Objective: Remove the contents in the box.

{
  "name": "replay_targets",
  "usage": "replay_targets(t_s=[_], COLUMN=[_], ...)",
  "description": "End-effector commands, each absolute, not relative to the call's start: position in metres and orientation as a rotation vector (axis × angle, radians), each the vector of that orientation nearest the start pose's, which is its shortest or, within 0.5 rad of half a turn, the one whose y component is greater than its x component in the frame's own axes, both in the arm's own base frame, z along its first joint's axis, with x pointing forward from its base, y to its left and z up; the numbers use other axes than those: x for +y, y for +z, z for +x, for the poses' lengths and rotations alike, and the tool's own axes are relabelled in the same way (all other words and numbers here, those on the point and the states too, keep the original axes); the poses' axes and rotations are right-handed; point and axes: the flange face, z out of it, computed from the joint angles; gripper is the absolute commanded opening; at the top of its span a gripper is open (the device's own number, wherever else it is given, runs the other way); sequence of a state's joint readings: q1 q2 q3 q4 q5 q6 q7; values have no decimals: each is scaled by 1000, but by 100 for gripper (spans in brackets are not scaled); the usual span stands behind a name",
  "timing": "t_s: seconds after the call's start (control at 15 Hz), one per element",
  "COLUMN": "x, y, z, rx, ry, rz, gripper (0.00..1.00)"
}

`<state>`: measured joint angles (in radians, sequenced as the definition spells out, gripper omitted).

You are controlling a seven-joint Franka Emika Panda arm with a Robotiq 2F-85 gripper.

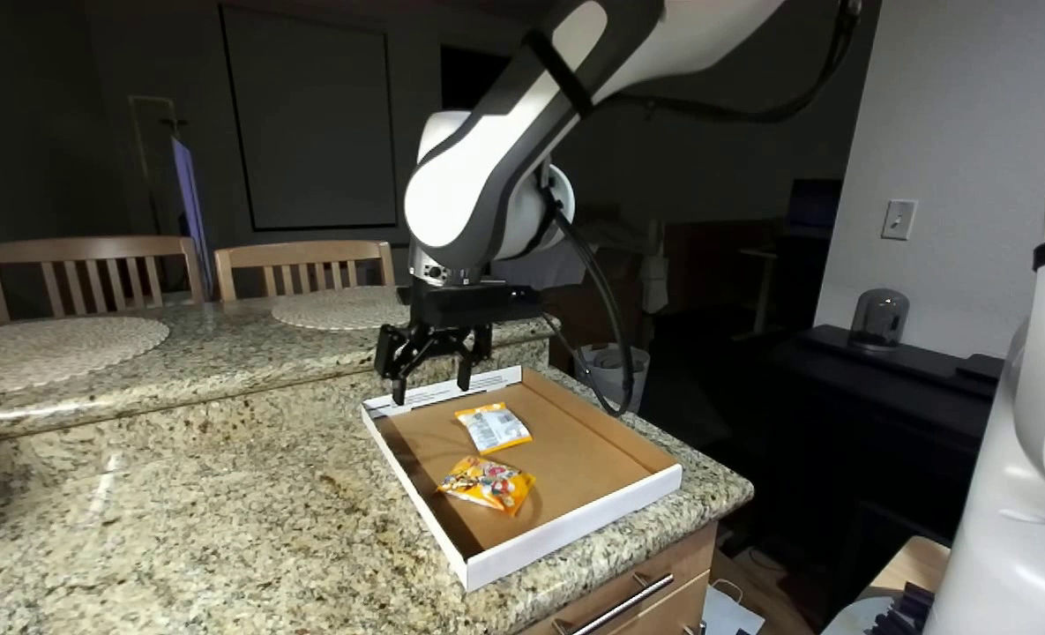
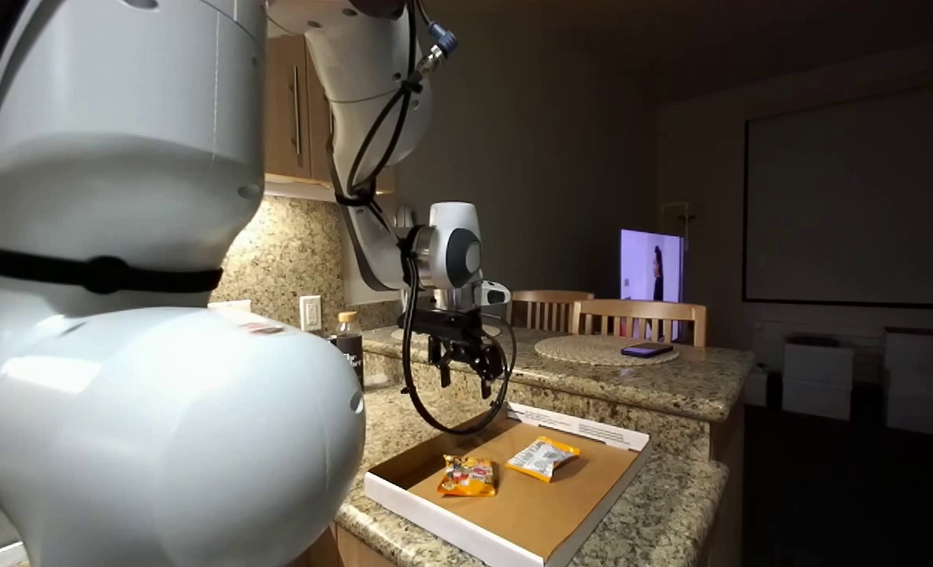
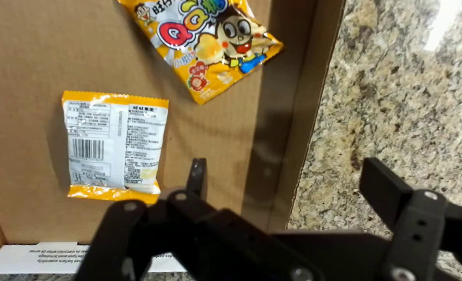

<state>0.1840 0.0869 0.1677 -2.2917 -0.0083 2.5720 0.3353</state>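
Observation:
The box (image 1: pixel 588 454) is a shallow tray with white walls and a brown floor, on the granite counter; it also shows in an exterior view (image 2: pixel 584 504) and in the wrist view (image 3: pixel 24 128). Inside lie two packets, apart. The white-backed packet (image 1: pixel 494 429) shows its text side, also in the wrist view (image 3: pixel 115 144). The orange printed packet (image 1: pixel 487 484) shows its cartoon side, also in the wrist view (image 3: pixel 211 43). My gripper (image 1: pixel 431 385) is open and empty above the box's side wall. In the wrist view (image 3: pixel 284 171) one finger is over the box floor, the other over the counter.
A raised granite ledge (image 1: pixel 222 370) runs behind the box, with round woven placemats (image 1: pixel 55 348) on it. A phone (image 2: pixel 646 350) lies on a placemat. A dark bottle (image 2: pixel 348 346) stands at the back. The arm's cable (image 2: pixel 415 394) hangs in a loop near the box.

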Motion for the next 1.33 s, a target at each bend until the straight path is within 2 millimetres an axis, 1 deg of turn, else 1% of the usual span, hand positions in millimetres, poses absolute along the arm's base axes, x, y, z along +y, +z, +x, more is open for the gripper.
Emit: replay_targets(t_s=[0.0, 0.2, 0.33, 0.47, 0.6, 0.8, 1.07, 1.27], x=[181, 172, 170, 172, 176, 182, 192, 199], y=[315, 286, 263, 250, 242, 238, 229, 223], z=[519, 520, 516, 508, 501, 487, 478, 475], rx=[-99, -226, -388, -556, -714, -948, -1258, -1410], ry=[-199, -128, -82, -47, -28, -13, 19, 33], rz=[-3064, -3103, -3120, -3124, -3119, -3096, -3033, -2978], gripper=[100, 100, 100, 100, 100, 100, 100, 100])
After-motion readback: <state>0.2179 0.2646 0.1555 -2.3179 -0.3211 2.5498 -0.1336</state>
